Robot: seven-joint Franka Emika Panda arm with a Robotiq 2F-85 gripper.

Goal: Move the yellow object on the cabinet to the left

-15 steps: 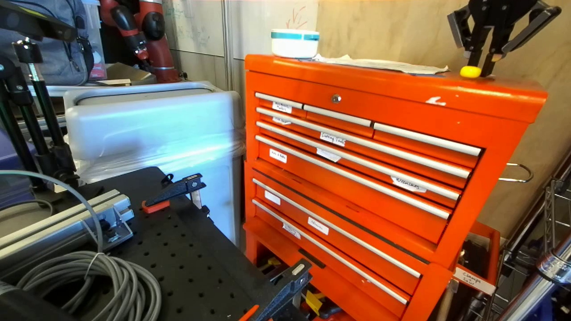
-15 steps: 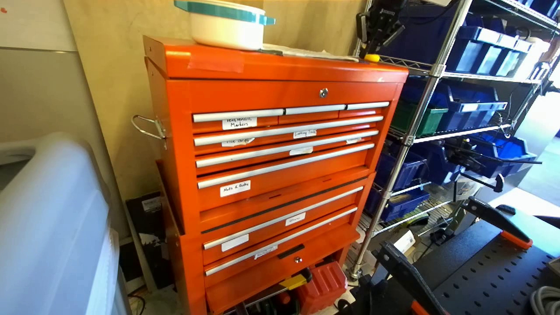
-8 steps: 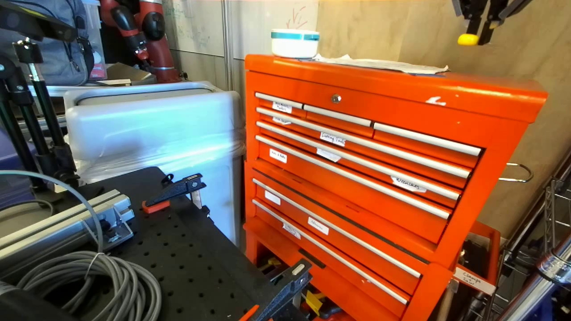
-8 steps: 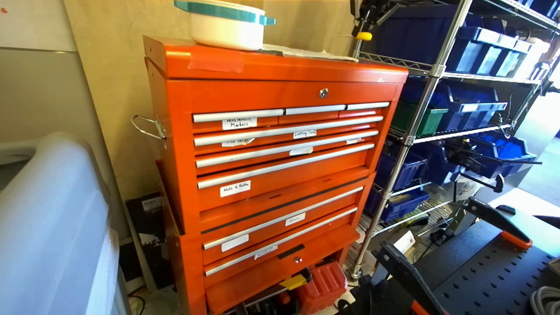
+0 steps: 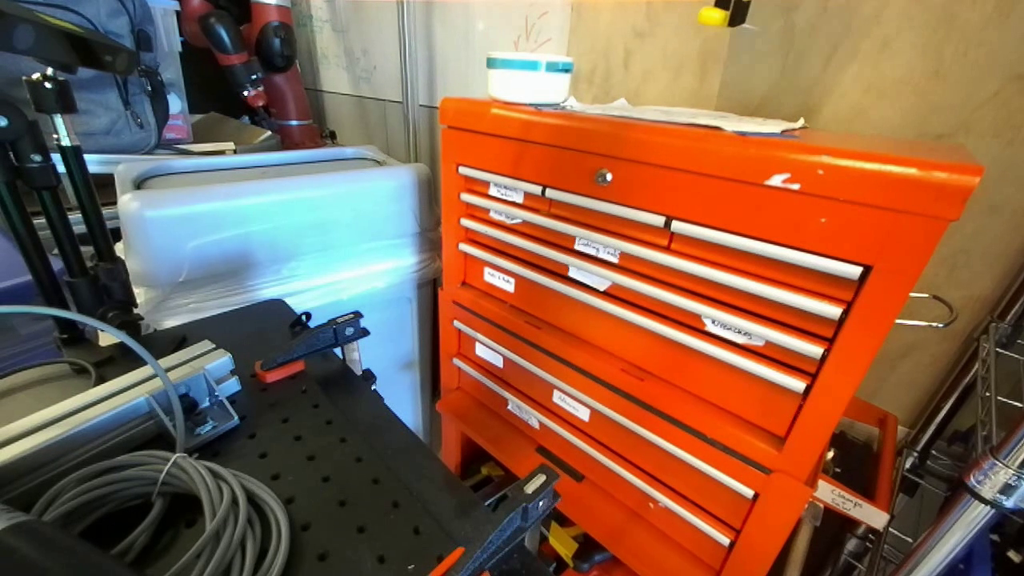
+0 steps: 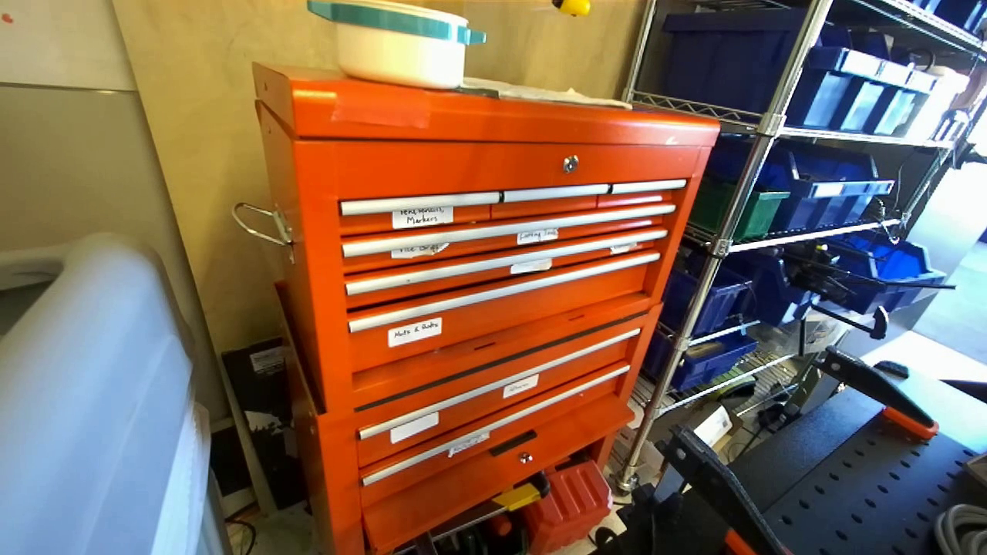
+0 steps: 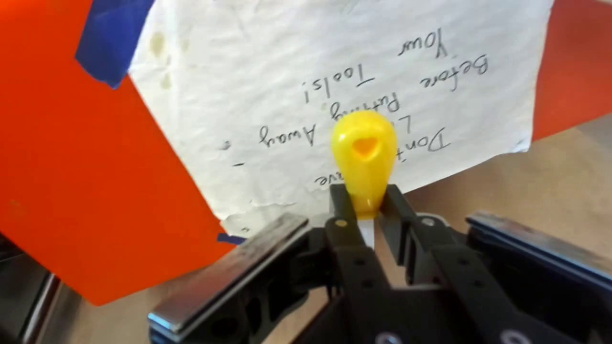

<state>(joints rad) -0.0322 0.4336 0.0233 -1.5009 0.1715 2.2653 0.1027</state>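
Note:
The yellow object is a glossy, rounded bulb with a small hollow in its broad end. My gripper is shut on its narrow end, one black finger on each side. In both exterior views the yellow object hangs in the air at the top edge, well above the cabinet. Only the fingertips of the gripper show there. The cabinet is an orange-red tool chest with labelled drawers and a flat top.
A white tub with a teal band stands on the cabinet top. A sheet of handwritten paper lies beside it, held by blue tape. Wire shelves with blue bins stand beside the cabinet. A plywood wall is behind.
My gripper has lifted the yellow object off the cabinet top. It has then moved up and to the left in both exterior views, towards the tub, with the yellow object still held.

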